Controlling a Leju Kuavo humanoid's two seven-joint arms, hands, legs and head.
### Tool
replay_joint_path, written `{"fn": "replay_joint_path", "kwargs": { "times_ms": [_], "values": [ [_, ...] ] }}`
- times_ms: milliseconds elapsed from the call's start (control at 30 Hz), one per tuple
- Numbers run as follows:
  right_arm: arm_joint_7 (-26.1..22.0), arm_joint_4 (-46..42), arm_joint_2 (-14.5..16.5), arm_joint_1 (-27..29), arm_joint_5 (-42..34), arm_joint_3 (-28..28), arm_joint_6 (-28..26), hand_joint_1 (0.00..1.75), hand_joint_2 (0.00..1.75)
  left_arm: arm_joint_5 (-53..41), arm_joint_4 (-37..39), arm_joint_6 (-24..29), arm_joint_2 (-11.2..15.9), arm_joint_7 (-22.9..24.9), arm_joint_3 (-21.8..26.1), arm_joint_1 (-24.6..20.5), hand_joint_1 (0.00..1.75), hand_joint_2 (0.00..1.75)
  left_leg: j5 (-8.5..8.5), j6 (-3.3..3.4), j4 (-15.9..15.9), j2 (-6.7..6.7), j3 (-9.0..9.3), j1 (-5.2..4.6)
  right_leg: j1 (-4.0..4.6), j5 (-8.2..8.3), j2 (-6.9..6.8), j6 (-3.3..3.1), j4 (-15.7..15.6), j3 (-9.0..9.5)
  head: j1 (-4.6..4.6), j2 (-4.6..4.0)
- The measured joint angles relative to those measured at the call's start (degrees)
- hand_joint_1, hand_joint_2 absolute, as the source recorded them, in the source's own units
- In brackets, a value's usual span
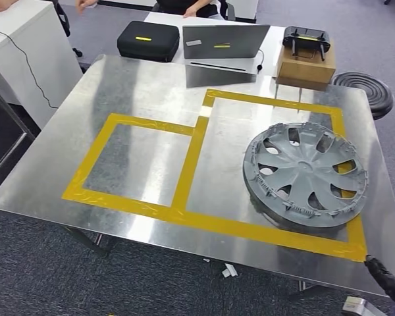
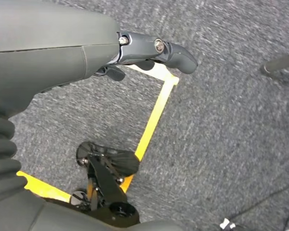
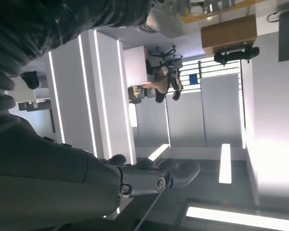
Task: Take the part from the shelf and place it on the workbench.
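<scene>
Hubcap (image 1: pixel 305 174) flat on workbench (image 1: pixel 135 85), near rt edge

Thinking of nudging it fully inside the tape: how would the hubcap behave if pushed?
The hubcap lies flat on the smooth metal workbench, so it would probably slide, not roll. It looks like thin moulded plastic with open spokes: likely light, and its rim clips possibly fragile.

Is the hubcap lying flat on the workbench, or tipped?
Flat: the hubcap lies spokes-up inside the right taped box on the workbench, overlapping the tape's right side.
</scene>
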Motion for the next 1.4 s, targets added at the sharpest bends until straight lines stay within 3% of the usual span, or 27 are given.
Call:
{"fn": "replay_joint_path", "kwargs": {
  "times_ms": [33, 100, 167, 200, 233, 300, 400, 533, 633, 667, 733, 800, 833, 867, 900, 933, 1000, 1033, 1067, 1133, 1167, 1200, 1267, 1300, 1333, 1367, 1400],
  "values": [
    [-3.5, -1.1, 2.9, 0.3, -3.0, -2.9, 2.0, 0.0, 1.75, 0.0, 0.0, 0.1, -0.2, 0.0, 0.2, -0.1, 0.0, 0.0, -0.06, -0.03, 0.0, 0.09, 0.06, 0.02, 0.02, -0.05, 0.08, -0.04, 0.0, -0.14, 0.01, 0.0],
    [-15.8, -2.7, 12.0, -3.3, -12.3, -11.5, 10.5, 0.0, 1.75, 0.2, -0.2, 0.2, -0.6, 0.0, 0.9, 0.1, 0.0, 0.0, -0.17, -0.11, 0.0, 0.27, 0.13, 0.05, 0.06, -0.08, 0.22, -0.17, 0.0, -0.28, 0.01, -0.01],
    [-29.8, -2.9, 22.4, -11.6, -19.9, -24.7, 22.7, 0.0, 1.75, 0.2, -0.5, 0.3, -1.1, 0.0, 1.6, 0.3, 0.0, 0.0, -0.22, -0.17, 0.0, 0.56, 0.26, 0.04, 0.07, 0.0, 0.48, -0.24, 0.0, -0.31, -0.05, -0.01],
    [-34.5, -2.4, 26.9, -15.8, -21.6, -33.0, 27.5, 0.0, 1.75, 0.2, -0.6, 0.3, -1.4, 0.0, 1.9, 0.4, 0.0, 0.0, -0.2, -0.14, 0.0, 0.62, 0.32, 0.02, 0.06, 0.03, 0.5, -0.21, 0.0, -0.36, -0.07, -0.01],
    [-36.6, -1.4, 30.6, -19.2, -22.2, -41.8, 30.2, 0.0, 1.75, 0.1, -0.8, 0.3, -1.7, 0.0, 2.2, 0.3, 0.0, 0.0, -0.16, -0.08, 0.0, 0.46, 0.34, -0.01, 0.04, 0.0, 0.32, -0.16, 0.0, -0.31, -0.02, 0.0],
    [-35.4, 1.7, 36.5, -24.3, -22.4, -57.6, 29.4, 0.0, 1.75, 0.1, -1.0, 0.3, -2.1, 0.0, 2.7, 0.4, 0.0, 0.0, -0.09, 0.04, 0.0, -0.05, 0.25, -0.06, -0.01, -0.04, -0.24, -0.06, 0.0, 0.1, 0.04, 0.01],
    [-32.2, 7.3, 42.3, -28.6, -22.6, -70.7, 24.1, 0.0, 1.75, 0.0, -1.3, 0.1, -2.5, -0.1, 3.3, 0.6, 0.0, 0.0, -0.07, 0.14, 0.1, -0.21, 0.11, -0.24, -0.19, 0.06, -0.31, 0.1, 0.0, 0.65, 0.0, 0.01],
    [-27.8, 11.9, 46.2, -31.3, -22.7, -74.5, 22.0, 0.0, 1.75, -0.1, -1.6, 0.1, -2.5, -0.1, 3.8, 0.0, 0.0, 0.0, -0.26, 0.45, 0.3, 0.3, 0.27, -0.56, -0.42, 0.19, 0.31, 0.42, -0.1, 0.5, -0.04, 0.0],
    [-18.3, 17.6, 48.0, -32.7, -21.7, -76.2, 19.2, 0.0, 0.44, -0.1, -1.7, 0.1, -2.7, -0.2, 4.2, -0.2, 0.0, 0.0, 0.18, 1.14, 0.0, 0.43, 0.49, -0.44, -0.45, 0.25, 0.29, 0.95, -0.3, 0.62, 0.0, -0.01],
    [-15.6, 20.5, 48.5, -33.1, -21.0, -76.6, 17.8, 0.0, 0.0, -0.1, -1.7, 0.1, -2.7, -0.2, 4.4, -0.2, 0.0, 0.0, 0.56, 1.51, -0.4, 0.64, 0.57, -0.35, -0.42, -0.39, 0.19, 1.01, 0.1, 0.49, 0.08, -0.01],
    [-11.9, 27.8, 49.3, -34.1, -20.0, -77.2, 14.2, 0.0, 0.0, 0.0, -1.7, 0.3, -2.9, -0.3, 4.8, -0.3, 0.0, 0.0, 1.29, 2.2, -1.0, 1.33, 0.41, -0.26, -0.25, -3.93, 0.03, 0.87, 4.2, -1.0, 0.28, -0.01],
    [-11.0, 37.8, 50.1, -35.5, -19.9, -77.5, 9.6, 0.0, 0.0, -0.2, -1.8, 0.7, -3.0, -0.2, 5.1, -0.3, 0.0, 0.0, 1.69, 2.51, -1.1, 2.22, -0.17, -0.5, 0.02, -8.39, -0.06, 0.68, 11.7, -3.75, 0.44, 0.0],
    [-11.6, 43.6, 50.4, -36.1, -20.1, -77.6, 6.9, 0.0, 0.0, -0.3, -1.8, 0.9, -3.0, -0.1, 5.3, -0.3, 0.0, 0.0, 1.87, 2.52, -1.1, 2.69, -0.49, -0.62, 0.12, -9.5, -0.09, 0.6, 14.5, -4.56, 0.45, 0.0],
    [-12.6, 49.2, 50.7, -36.7, -20.4, -77.7, 4.5, 0.0, 0.0, -0.4, -1.8, 1.0, -3.1, 0.0, 5.4, -0.3, 0.0, 0.0, 2.05, 2.44, -1.0, 3.17, -0.78, -0.71, 0.19, -9.6, -0.16, 0.47, 15.6, -4.51, 0.43, 0.01],
    [-13.8, 54.3, 51.1, -37.1, -20.7, -77.8, 2.6, 0.0, 0.0, -0.5, -1.8, 1.1, -3.1, 0.1, 5.4, -0.3, 0.0, 0.0, 2.21, 2.3, -1.0, 3.67, -1.02, -0.76, 0.23, -8.59, -0.37, 0.32, 14.2, -3.21, 0.42, 0.01],
    [-14.6, 58.5, 51.5, -37.4, -21.0, -77.8, 1.4, 0.0, 0.0, -0.5, -1.8, 1.1, -3.2, 0.2, 5.5, -0.3, 0.0, 0.0, 2.35, 2.13, -0.9, 4.22, -1.24, -0.78, 0.27, -6.91, -0.97, 0.19, 10.6, -0.77, 0.39, 0.01],
    [-15.2, 64.5, 52.0, -38.2, -21.1, -77.8, 0.7, 0.0, 0.0, -0.5, -1.9, 1.1, -3.3, 0.3, 5.5, -0.4, 0.0, 0.0, 2.59, 1.62, -0.4, 5.31, -1.56, -0.95, 0.51, -4.47, -3.41, -0.12, 2.7, 4.2, 0.33, 0.01],
    [-15.0, 66.5, 52.0, -38.5, -21.0, -77.8, 0.7, 0.0, 0.0, -0.6, -1.9, 1.2, -3.3, 0.3, 5.6, -0.5, 0.0, 0.0, 2.7, 1.31, -0.1, 5.84, -1.63, -1.04, 0.66, -3.87, -4.29, -0.38, 0.5, 5.34, 0.2, 0.01],
    [-14.5, 68.0, 52.0, -38.7, -20.9, -77.8, 0.9, 0.0, 0.0, -0.6, -1.9, 1.2, -3.3, 0.3, 5.7, -0.6, 0.0, 0.0, 2.84, 0.96, 0.1, 6.3, -1.69, -1.1, 0.84, -3.84, -4.61, -0.74, -0.2, 5.48, 0.13, 0.01],
    [-12.8, 70.5, 52.1, -38.8, -20.5, -77.8, 2.0, 0.0, 0.0, -0.7, -2.0, 1.3, -3.3, 0.3, 5.8, -0.8, 0.0, 0.0, 3.18, 0.18, 0.2, 7.21, -1.83, -1.04, 0.9, -3.34, -3.53, -1.59, -0.2, 4.49, 0.04, 0.01],
    [-12.2, 72.0, 52.2, -38.8, -20.3, -77.9, 2.4, 0.0, 0.0, -0.7, -2.0, 1.4, -3.3, 0.4, 5.8, -0.8, 0.0, 0.0, 2.58, -0.35, 0.6, 6.75, -2.07, -0.89, 0.83, -2.99, -3.01, -2.01, -0.3, 4.02, 0.04, 0.01],
    [-12.2, 74.1, 52.3, -38.9, -20.1, -77.9, 2.5, 0.0, 0.0, -0.7, -2.0, 1.5, -3.3, 0.4, 5.9, -0.7, 0.0, 0.0, 0.97, -0.9, 1.6, 5.75, -2.37, -0.67, 0.72, -2.41, -2.5, -2.43, -0.4, 3.42, -0.01, 0.01],
    [-14.0, 80.4, 52.5, -39.4, -19.3, -77.9, 1.8, 0.0, 0.0, -0.9, -2.1, 1.9, -3.2, 0.4, 6.2, -0.6, 0.0, 0.0, -4.82, -1.9, 6.8, 2.89, -3.43, -0.12, 0.62, -1.07, -1.43, -3.04, -0.4, 1.96, -0.18, 0.01],
    [-15.2, 84.0, 52.6, -39.6, -18.3, -77.6, 2.1, 0.0, 0.0, -0.9, -2.1, 2.0, -3.2, 0.4, 6.3, -0.5, 0.0, 0.0, -7.66, -2.18, 10.3, 2.11, -3.92, 0.06, 0.66, -0.43, -0.82, -3.2, -0.4, 1.31, -0.19, 0.01],
    [-16.3, 87.4, 52.6, -39.7, -17.0, -77.1, 3.2, 0.0, 0.0, -1.0, -2.1, 2.1, -3.2, 0.4, 6.4, -0.5, 0.0, 0.0, -9.44, -2.34, 13.3, 1.75, -4.09, 0.15, 0.7, 0.27, -0.13, -3.23, -0.3, 0.56, -0.26, 0.01],
    [-17.2, 90.3, 52.8, -39.7, -15.6, -76.2, 4.9, 0.0, 0.0, -1.0, -2.1, 2.1, -3.2, 0.4, 6.5, -0.6, 0.0, 0.0, -9.87, -2.39, 14.8, 1.59, -3.58, 0.2, 0.73, 0.96, 0.59, -3.2, -0.2, -0.24, -0.32, 0.01],
    [-17.9, 92.6, 52.9, -39.7, -14.3, -75.2, 7.1, 0.0, 0.0, -1.1, -2.1, 2.1, -3.2, 0.3, 6.5, -0.6, 0.0, 0.0, -9.09, -2.32, 14.2, 1.42, -2.16, 0.2, 0.72, 1.63, 1.34, -3.12, 0.0, -1.06, -0.36, 0.01]
  ]
}}
